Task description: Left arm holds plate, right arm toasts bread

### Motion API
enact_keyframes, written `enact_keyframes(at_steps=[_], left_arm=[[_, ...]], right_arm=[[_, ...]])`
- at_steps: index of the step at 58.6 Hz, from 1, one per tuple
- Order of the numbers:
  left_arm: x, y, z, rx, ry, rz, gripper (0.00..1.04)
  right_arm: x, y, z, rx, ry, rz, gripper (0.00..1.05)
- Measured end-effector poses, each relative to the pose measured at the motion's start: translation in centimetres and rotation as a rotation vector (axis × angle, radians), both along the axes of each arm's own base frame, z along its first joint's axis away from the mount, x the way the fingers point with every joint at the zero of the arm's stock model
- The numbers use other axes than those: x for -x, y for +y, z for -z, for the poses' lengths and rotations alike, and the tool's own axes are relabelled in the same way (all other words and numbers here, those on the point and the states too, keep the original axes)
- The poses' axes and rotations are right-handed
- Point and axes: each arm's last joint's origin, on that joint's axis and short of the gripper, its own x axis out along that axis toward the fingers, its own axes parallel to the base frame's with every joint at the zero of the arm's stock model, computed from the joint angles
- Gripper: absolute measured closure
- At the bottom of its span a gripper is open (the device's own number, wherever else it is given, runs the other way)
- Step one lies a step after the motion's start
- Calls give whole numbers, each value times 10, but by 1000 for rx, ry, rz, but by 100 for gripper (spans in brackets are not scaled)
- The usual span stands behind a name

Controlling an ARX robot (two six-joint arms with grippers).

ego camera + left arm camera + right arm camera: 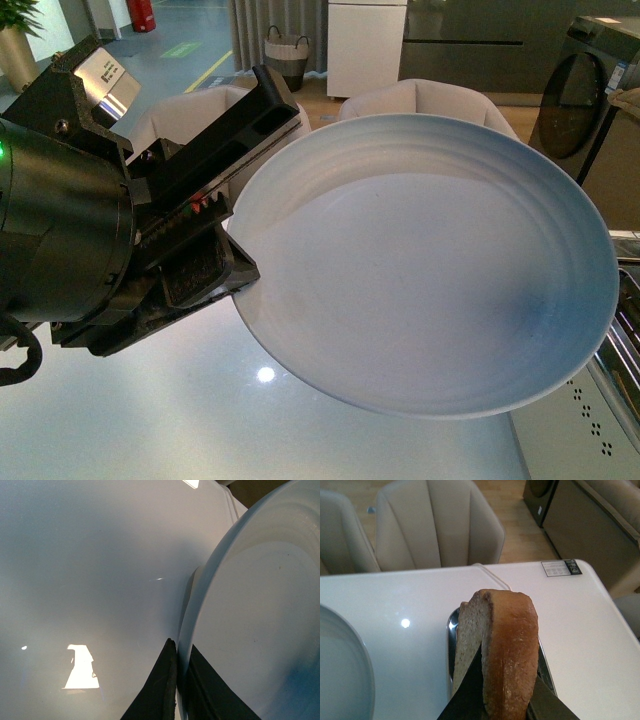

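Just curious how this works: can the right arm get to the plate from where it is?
Probably yes. The plate is bare, the left gripper pinches only its rim, and the right gripper, holding bread, sits beside it with nothing between.

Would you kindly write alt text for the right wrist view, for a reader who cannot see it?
The right gripper is shut on a slice of brown bread, held on edge above a shiny metal-topped toaster on the white table. Part of the pale plate shows, with beige chairs beyond.
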Motion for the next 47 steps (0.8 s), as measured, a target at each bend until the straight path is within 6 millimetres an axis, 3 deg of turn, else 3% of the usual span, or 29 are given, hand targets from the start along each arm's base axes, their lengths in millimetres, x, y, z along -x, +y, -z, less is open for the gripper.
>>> enact_keyframes(at_steps=[18,47], left_arm=[[0,0,0,0,0,-1,101],[0,0,0,0,0,-1,101]], right_arm=[[-24,-15,30,69,125,-56,101],[-42,-33,50,110,215,-132,101]])
